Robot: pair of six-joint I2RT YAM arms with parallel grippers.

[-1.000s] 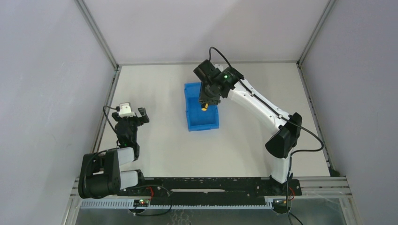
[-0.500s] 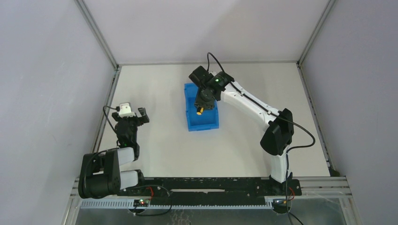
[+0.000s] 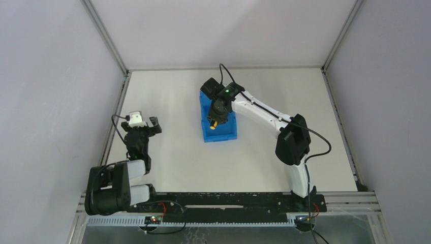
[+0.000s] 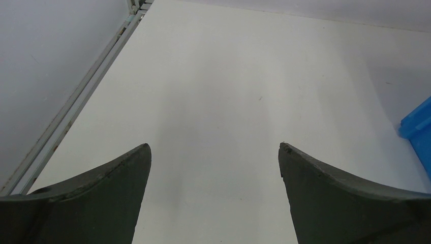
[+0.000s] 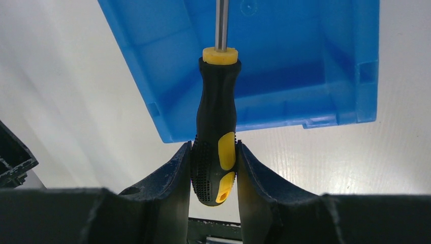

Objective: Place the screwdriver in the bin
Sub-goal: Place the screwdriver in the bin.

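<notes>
Right gripper [image 5: 213, 152]: shifting leftward since earlier, squeezing screwdriver [image 5: 217, 117] handle.
Bin [image 5: 315, 61]: sitting directly under screwdriver shaft.
Left gripper [image 4: 214, 148]: sitting well apart, spread wide, holding nothing.

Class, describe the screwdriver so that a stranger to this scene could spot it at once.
Find the blue bin near the middle of the white table. Over it, the right arm's jaws grip the screwdriver. It alone has a black handle with yellow patches and a thin metal shaft.
</notes>
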